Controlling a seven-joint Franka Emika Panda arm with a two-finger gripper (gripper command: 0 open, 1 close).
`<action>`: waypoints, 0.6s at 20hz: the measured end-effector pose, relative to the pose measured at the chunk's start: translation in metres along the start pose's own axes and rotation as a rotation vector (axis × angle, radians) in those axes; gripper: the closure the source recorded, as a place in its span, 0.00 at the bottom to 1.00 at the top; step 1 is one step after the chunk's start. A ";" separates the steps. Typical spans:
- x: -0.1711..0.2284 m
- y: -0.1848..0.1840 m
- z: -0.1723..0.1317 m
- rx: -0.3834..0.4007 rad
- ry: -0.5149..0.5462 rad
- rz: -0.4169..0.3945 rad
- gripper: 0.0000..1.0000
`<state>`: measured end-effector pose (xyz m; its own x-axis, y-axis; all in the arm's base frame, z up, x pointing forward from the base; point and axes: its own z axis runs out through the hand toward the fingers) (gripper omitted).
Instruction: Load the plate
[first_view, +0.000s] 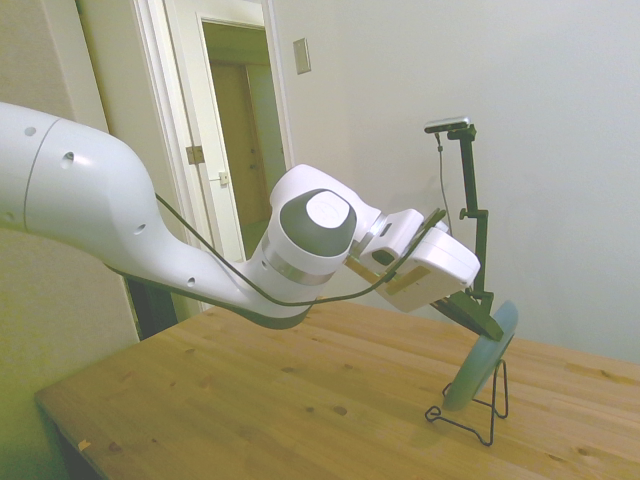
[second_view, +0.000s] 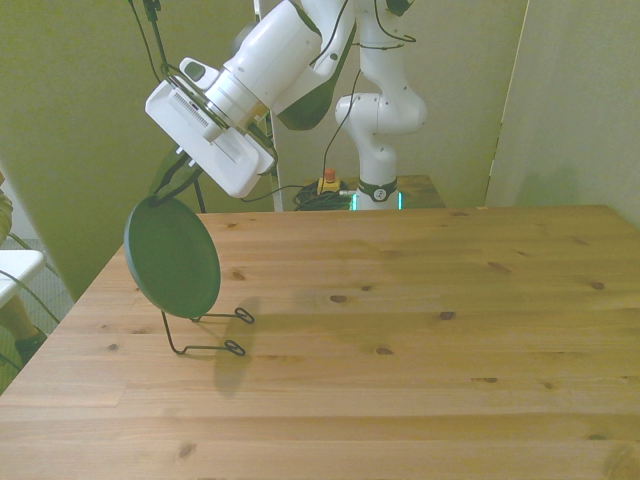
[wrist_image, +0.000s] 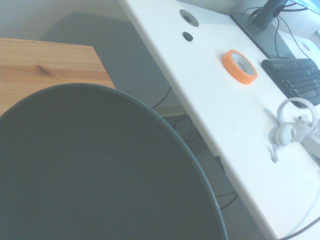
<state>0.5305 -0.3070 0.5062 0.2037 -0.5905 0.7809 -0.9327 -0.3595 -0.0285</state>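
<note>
though unseen elsewhere, wrist-view orange tape (wrist_image: 239, 65)

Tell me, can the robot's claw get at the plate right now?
Probably yes. The claw is already at the plate's top rim, while the plate hangs from it above the wire stand. Nothing else stands in its way.

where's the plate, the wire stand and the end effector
plate (second_view: 172, 258), front view, middle of its face
wire stand (second_view: 208, 334), front view, low part of the wire by the table
end effector (first_view: 487, 322), side view, fingertips at the plate's upper rim
</note>
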 end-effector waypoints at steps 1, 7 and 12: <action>-0.001 -0.005 -0.001 0.005 0.001 -0.001 1.00; -0.013 -0.035 0.001 0.002 0.024 -0.030 1.00; -0.029 -0.055 -0.011 -0.013 0.066 -0.062 1.00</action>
<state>0.5724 -0.2619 0.4920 0.2416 -0.5183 0.8204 -0.9227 -0.3845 0.0288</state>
